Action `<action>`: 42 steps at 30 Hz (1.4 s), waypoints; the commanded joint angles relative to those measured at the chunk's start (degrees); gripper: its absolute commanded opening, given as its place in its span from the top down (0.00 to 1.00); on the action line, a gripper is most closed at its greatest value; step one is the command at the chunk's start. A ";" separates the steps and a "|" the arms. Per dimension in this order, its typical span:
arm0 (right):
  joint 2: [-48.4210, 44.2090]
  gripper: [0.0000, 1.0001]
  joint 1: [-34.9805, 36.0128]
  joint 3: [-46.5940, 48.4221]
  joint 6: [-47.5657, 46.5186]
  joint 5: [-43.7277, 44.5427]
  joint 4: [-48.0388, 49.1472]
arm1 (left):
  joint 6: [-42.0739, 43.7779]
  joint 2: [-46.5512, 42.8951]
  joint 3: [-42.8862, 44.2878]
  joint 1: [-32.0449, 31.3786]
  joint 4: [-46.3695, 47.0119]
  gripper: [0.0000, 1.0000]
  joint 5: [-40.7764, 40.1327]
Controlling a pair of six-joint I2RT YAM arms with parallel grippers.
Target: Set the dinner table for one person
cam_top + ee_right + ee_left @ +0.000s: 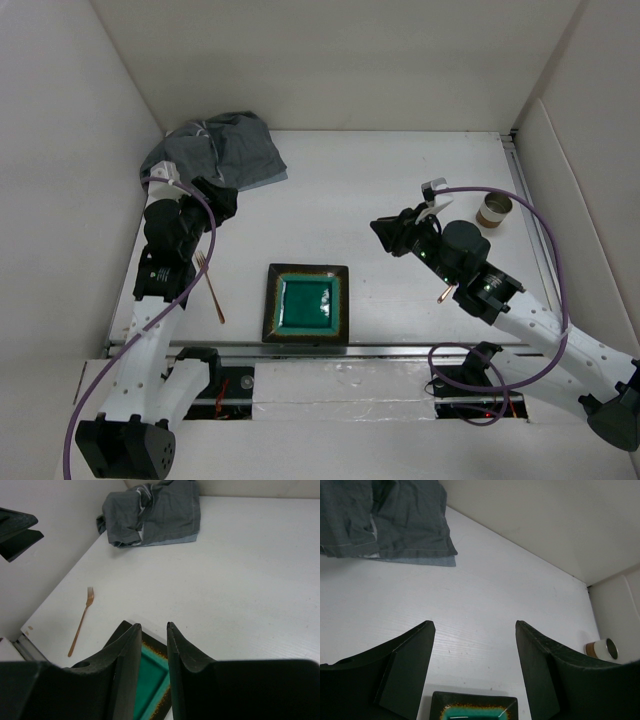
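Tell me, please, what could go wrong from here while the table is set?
The fork lies close beside the left arm; a swing could knock it askew.
A copper tip shows under the right arm; lowering that arm might push it.
The purple cable loops near the cup and could tip it.

One camera high above the tabletop [380, 200]; two wrist cameras low over it, green plate [307, 303] common to all.

bare dinner table [400, 180] centre, cloth [225, 150] far-left, plate [307, 303] near edge, cup [494, 210] far-right
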 commanded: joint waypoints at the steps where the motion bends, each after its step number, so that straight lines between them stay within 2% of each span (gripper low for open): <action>1: -0.03 0.72 0.09 -0.28 -0.30 -0.56 3.24 | 3.25 3.23 6.24 0.26 0.31 0.37 -2.83; 3: 0.32 0.89 0.09 0.41 -0.74 -0.83 1.93 | 3.88 7.69 8.89 0.26 -0.57 0.38 -5.80; 5: 0.33 1.00 0.09 1.21 -0.74 -0.30 0.26 | 5.11 11.57 14.33 0.26 -3.64 0.40 -9.22; 9: 0.15 1.00 0.09 -0.46 -0.57 -1.35 2.10 | 5.83 22.72 21.02 1.82 -6.99 0.54 -25.36; 10: -0.20 0.99 0.09 -0.37 -0.48 -1.09 1.49 | 5.30 24.23 22.42 3.40 -7.52 0.55 -25.94; 12: -0.73 0.92 0.09 -0.63 0.14 -0.65 0.17 | 3.36 29.42 23.76 9.64 -7.61 0.48 -21.58; 13: -0.90 0.77 0.09 -0.98 0.22 -1.00 0.43 | 3.10 31.44 25.06 11.75 -7.09 0.36 -18.59; 15: -1.08 0.62 0.09 -1.86 -0.04 -1.44 0.43 | 2.66 38.44 27.26 15.35 -7.87 0.35 -13.05; 16: -1.17 0.51 0.09 -1.95 -0.04 -1.27 0.08 | 3.09 40.66 29.45 15.37 -8.31 0.35 -13.29; 17: -1.43 0.48 0.09 -2.04 -0.04 -1.18 -0.36 | 3.88 42.51 30.25 15.37 -8.23 0.35 -14.16; 23: -1.34 0.44 0.09 -2.83 0.22 -1.01 -1.33 | 7.22 50.87 32.54 15.37 -4.88 0.35 -12.32; 30: 0.94 0.43 0.61 -2.04 0.22 -2.06 -0.54 | 11.09 57.03 34.31 11.42 -2.17 0.36 -12.06; 33: 2.26 0.43 0.61 -2.22 0.40 -3.11 0.86 | 10.83 58.61 34.65 11.42 -1.19 0.50 -12.14; 34: 2.61 0.43 0.61 -2.04 0.49 -3.20 0.78 | 10.74 59.14 35.53 11.42 -1.11 0.62 -12.15; 36: 3.31 0.43 0.61 -1.52 0.58 -2.68 -0.10 | 10.65 61.16 36.67 11.42 -1.98 0.76 -11.62; 37: 3.31 0.43 0.61 -1.43 0.84 -2.33 -0.19 | 10.74 61.69 37.63 11.42 -2.77 0.86 -11.36; 38: 3.84 0.43 0.61 -1.78 1.01 -2.76 1.55 | 11.09 62.56 38.17 10.81 -3.04 0.91 -11.09; 40: 4.02 0.43 0.61 -1.52 0.84 -2.59 1.14 | 11.18 62.74 38.08 10.11 -2.95 0.92 -11.01; 42: 4.37 0.43 0.61 -0.73 1.01 -1.97 0.69 | 11.18 63.18 39.22 9.49 -4.00 0.88 -12.58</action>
